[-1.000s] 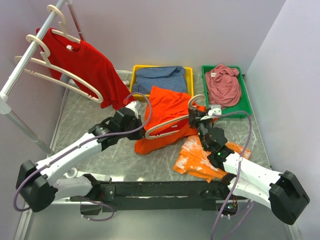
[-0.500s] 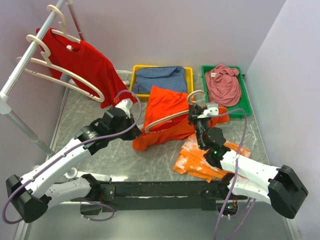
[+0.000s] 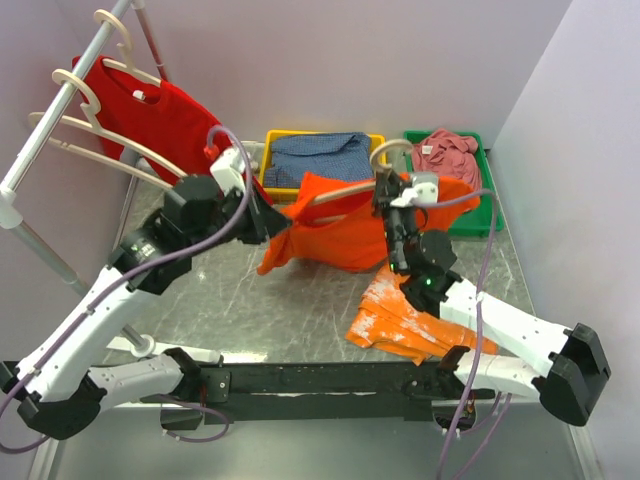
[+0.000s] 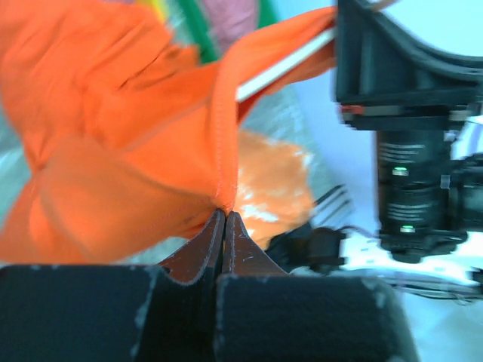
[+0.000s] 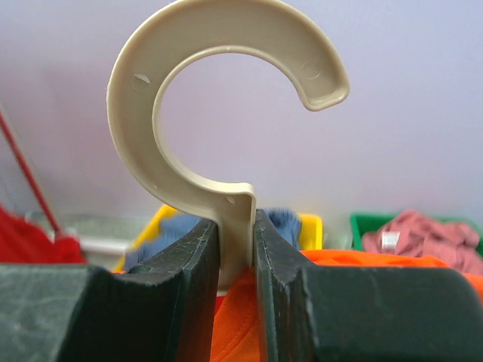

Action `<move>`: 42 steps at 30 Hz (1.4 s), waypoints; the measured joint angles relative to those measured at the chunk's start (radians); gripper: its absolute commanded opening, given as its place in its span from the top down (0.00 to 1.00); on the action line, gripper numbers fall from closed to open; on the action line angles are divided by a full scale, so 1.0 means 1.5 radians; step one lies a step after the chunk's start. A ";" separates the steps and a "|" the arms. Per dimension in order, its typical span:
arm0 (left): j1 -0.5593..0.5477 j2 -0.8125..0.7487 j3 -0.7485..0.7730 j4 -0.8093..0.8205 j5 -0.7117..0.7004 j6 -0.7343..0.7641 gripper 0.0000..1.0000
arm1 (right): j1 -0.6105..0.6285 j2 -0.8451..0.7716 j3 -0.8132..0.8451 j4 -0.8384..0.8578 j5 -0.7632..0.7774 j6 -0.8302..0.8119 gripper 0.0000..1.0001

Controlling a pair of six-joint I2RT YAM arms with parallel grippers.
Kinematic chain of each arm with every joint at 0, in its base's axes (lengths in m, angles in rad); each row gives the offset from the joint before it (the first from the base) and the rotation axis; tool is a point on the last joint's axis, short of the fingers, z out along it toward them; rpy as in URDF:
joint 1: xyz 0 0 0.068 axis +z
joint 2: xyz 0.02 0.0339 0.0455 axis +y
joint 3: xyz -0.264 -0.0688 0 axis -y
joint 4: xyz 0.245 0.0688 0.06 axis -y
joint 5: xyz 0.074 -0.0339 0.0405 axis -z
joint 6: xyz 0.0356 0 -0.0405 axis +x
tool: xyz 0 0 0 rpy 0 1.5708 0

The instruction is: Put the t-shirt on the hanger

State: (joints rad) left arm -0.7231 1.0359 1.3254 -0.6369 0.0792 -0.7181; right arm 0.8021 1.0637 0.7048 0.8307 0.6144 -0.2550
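The bright orange-red t-shirt [image 3: 340, 228] hangs in the air over the table's middle, draped on the cream hanger [image 3: 336, 192]. The hanger's hook [image 3: 386, 152] sticks up above my right gripper. My right gripper [image 3: 396, 192] is shut on the hanger's neck just under the hook [image 5: 151, 98], with the t-shirt [image 5: 249, 317] below the jaws. My left gripper [image 3: 268, 214] is shut on a seam at the t-shirt's left edge [image 4: 136, 136]; its jaws [image 4: 223, 217] pinch the cloth. A pale hanger bar [image 4: 279, 68] shows inside the cloth.
A rail [image 3: 60, 110] at the left carries a darker red t-shirt [image 3: 170, 120] and spare hangers [image 3: 120, 150]. A yellow bin [image 3: 270, 160] with blue cloth and a green bin [image 3: 490, 215] with pink cloth stand at the back. A flat lighter-orange cloth [image 3: 400, 318] lies under the right arm.
Both arms have risen, lifting the t-shirt and hanger off the table and towards the back. The left gripper has pulled the shirt's edge up.
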 measured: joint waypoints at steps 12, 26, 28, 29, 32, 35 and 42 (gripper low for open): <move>0.001 0.159 0.446 -0.055 0.019 0.038 0.98 | 0.045 0.047 0.303 -0.071 -0.017 -0.108 1.00; 0.001 0.227 0.493 -0.105 0.117 0.124 0.92 | 0.072 -0.036 0.257 -0.127 -0.127 -0.077 1.00; 0.002 0.219 0.434 -0.109 0.143 0.140 0.91 | 0.072 -0.016 0.238 -0.140 -0.138 -0.056 1.00; 0.003 0.219 0.406 -0.113 0.157 0.151 0.85 | 0.071 -0.002 0.228 -0.152 -0.145 -0.046 1.00; 0.007 0.215 0.353 -0.119 0.188 0.172 0.72 | 0.064 0.024 0.204 -0.189 -0.163 -0.014 1.00; 0.005 0.206 0.327 -0.128 0.206 0.189 0.61 | 0.056 0.026 0.190 -0.212 -0.176 0.015 1.00; 0.004 0.152 0.323 -0.124 0.175 0.224 0.29 | 0.008 -0.009 0.188 -0.222 -0.228 0.078 1.00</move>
State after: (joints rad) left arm -0.7166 1.2644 1.8095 -0.8223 0.3412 -0.3820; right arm 0.8135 1.0496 0.9867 0.4976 0.2726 -0.1379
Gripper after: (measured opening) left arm 0.584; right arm 0.273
